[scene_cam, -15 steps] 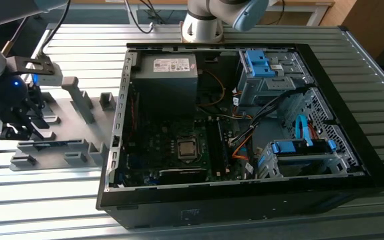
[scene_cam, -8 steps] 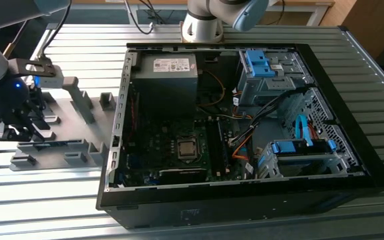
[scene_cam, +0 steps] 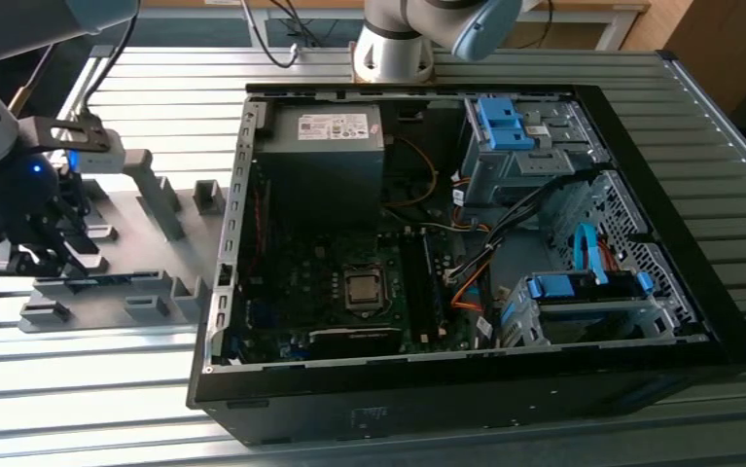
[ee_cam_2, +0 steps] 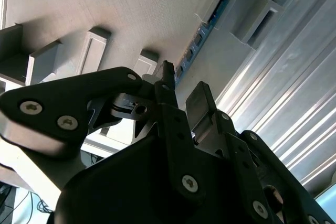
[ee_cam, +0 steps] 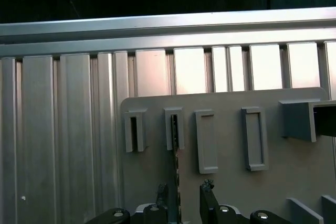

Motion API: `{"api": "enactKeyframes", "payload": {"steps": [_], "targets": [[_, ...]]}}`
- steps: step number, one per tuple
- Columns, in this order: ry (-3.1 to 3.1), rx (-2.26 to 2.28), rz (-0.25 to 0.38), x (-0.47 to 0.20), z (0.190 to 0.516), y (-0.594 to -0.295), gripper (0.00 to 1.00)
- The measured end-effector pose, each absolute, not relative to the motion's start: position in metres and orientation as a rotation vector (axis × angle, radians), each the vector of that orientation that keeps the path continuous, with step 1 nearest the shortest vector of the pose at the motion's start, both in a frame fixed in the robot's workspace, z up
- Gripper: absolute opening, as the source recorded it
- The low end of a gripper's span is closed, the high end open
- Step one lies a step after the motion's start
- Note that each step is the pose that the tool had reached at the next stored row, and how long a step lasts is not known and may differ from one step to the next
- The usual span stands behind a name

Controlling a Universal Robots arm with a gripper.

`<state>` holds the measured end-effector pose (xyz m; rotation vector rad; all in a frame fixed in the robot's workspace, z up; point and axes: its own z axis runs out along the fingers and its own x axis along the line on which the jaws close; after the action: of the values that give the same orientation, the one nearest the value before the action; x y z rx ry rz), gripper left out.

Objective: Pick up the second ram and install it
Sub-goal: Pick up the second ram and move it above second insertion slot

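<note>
1. I use the grey holder plate (scene_cam: 120, 304) as my reference. It lies flat on the ribbed aluminium bench (scene_cam: 88, 399), just beside the open computer case (scene_cam: 477, 399), on the exterior view's left of it.
2. The tool (scene_cam: 33, 255) hangs low over the edge of the plate farthest from the case, with the arm's dark wrist above it.
3. The second ram (ee_cam: 177, 162) stands on its long edge in the plate. One end sits in a raised slot block (ee_cam: 174, 128) and the rest runs along the plate towards the tool.
4. In the second wrist view I see the same strip (ee_cam_2: 203, 31) as a blue-green line with dark chips, running between two of the plate's raised blocks.
5. The tool (ee_cam: 184, 191) is set narrow but is not clamped. Its two black fingers (ee_cam: 207, 192) stand either side of the strip's near end, and I can see a gap between the strip and at least one finger.
6. The second wrist view agrees. The tool (ee_cam_2: 184, 82) straddles the end of the strip just above the plate (ee_cam_2: 131, 9).
7. I cannot tell whether the other finger touches the board.
8. The ram is in the holder on the plate, well apart from the motherboard (scene_cam: 334, 282) inside the case.
</note>
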<state>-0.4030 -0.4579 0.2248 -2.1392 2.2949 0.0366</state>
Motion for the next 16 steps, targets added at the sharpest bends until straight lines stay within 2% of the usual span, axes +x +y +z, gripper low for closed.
{"api": "enactKeyframes", "payload": {"steps": [16], "targets": [[2.295, -2.139, 0.037, -0.4030, 0.2212, -0.4579, 0.37]]}}
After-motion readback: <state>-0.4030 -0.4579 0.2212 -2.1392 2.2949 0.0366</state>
